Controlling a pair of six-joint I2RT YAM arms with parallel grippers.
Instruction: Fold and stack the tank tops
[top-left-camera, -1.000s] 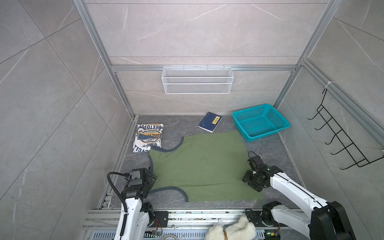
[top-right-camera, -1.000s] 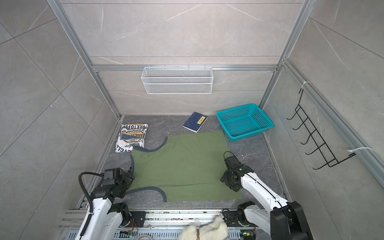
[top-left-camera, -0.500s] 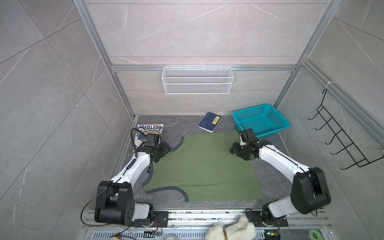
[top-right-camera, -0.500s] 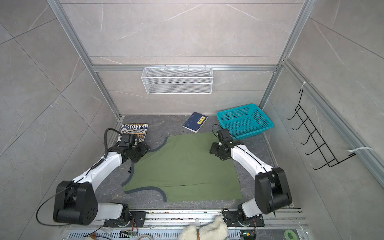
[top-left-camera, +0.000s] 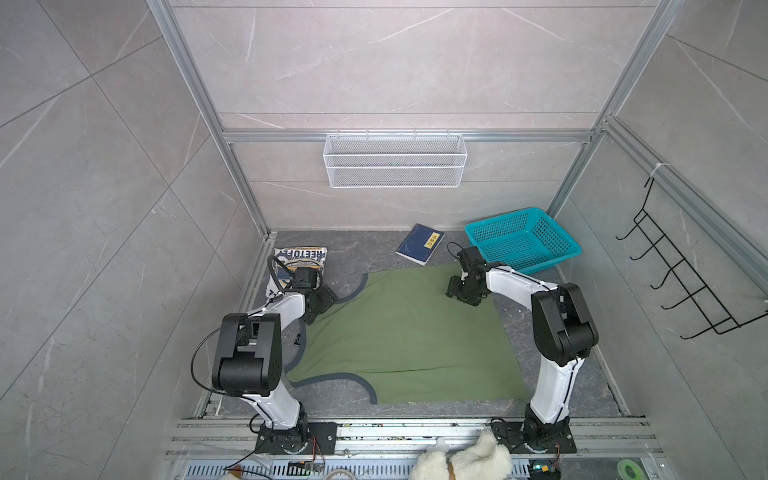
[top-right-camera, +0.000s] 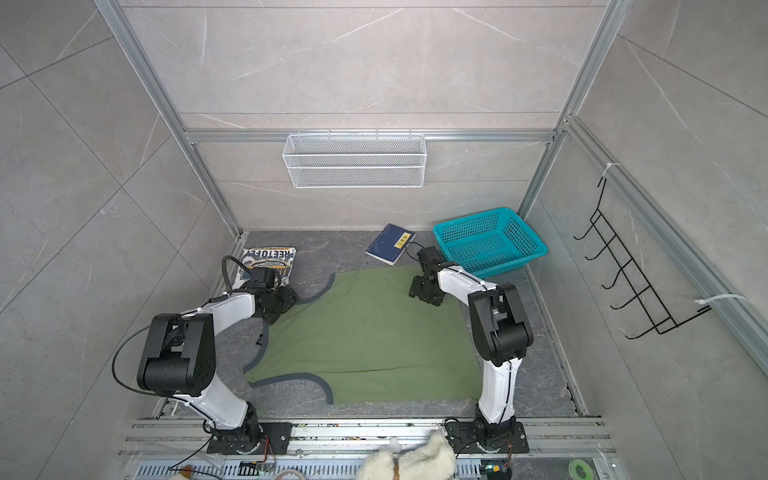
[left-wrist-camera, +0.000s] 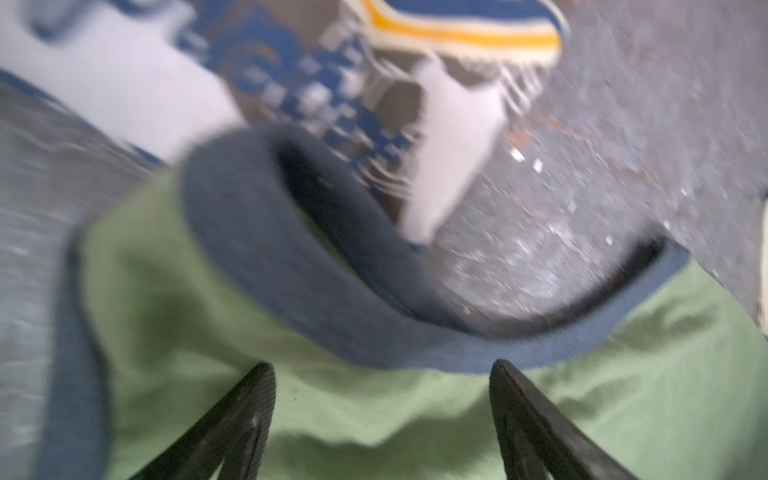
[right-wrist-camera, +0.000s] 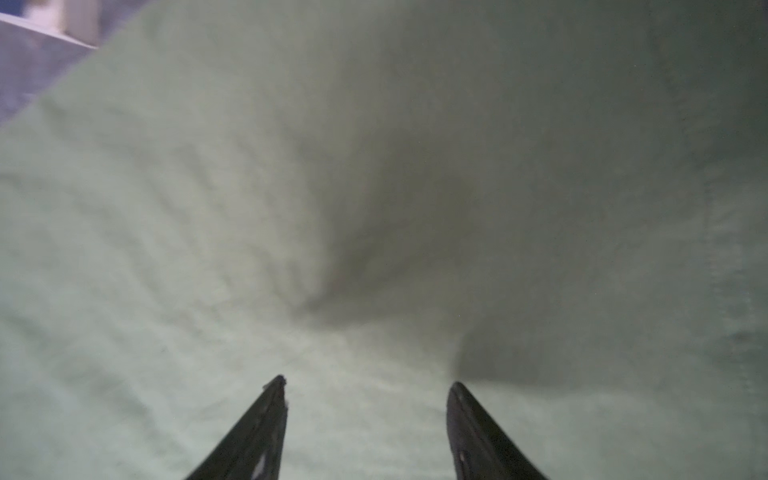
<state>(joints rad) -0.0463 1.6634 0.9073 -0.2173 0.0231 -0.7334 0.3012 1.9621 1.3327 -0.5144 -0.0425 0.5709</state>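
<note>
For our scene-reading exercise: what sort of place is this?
Likely a laundry-style robot test cell: aluminium frame, wall-hung wire basket, left arm and right arm at a green tank top.

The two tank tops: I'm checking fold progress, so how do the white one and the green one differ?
The white tank top is folded into a small packet; the green tank top lies spread open, unfolded. The white one sits in the far left corner; the green one fills the middle. The white one shows its printed badge; the green one shows plain cloth. Both have navy trim.
</note>
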